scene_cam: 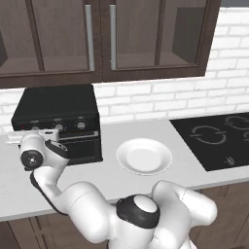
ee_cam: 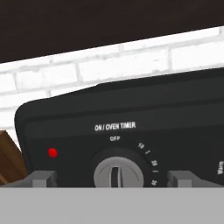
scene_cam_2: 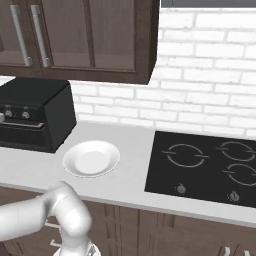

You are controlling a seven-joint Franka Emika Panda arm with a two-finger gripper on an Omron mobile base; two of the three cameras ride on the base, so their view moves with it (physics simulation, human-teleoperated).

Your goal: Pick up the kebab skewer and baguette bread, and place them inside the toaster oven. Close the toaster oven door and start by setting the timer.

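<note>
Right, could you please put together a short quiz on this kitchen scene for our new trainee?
1. True or false: the toaster oven door is shut.
2. Choose one: the timer knob points at A) OFF, B) 10, C) 20.
3. Fill in the gap: the tool is ____, with one fingertip on either side of the timer knob.
Key: 1 true; 2 A; 3 open.
</note>
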